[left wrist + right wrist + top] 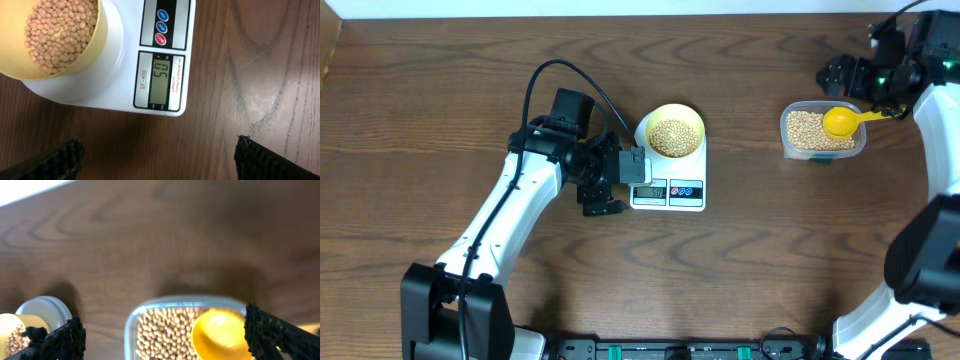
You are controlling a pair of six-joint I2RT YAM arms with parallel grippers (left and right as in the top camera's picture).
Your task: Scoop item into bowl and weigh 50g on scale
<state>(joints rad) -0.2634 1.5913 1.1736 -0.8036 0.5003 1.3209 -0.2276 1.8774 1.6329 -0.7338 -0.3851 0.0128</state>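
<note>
The pale-yellow bowl (692, 115) holds tan beans (673, 136) and stands on the white scale (686, 191). In the left wrist view the scale (112, 80) shows 50 on its display, with the bowl (96, 44) and its beans (55, 30) at the top left. My left gripper (623, 183) is open and empty at the scale's left edge, its jaws (159, 141) wide apart over bare wood. My right gripper (850, 75) is open and empty just behind the tub; its jaws (162, 317) do not touch the scoop.
A clear plastic tub (787, 140) of beans (160, 335) stands to the right of the scale. The bright yellow scoop (840, 122) rests in it, handle pointing right; it also shows in the right wrist view (220, 332). The table is dark wood.
</note>
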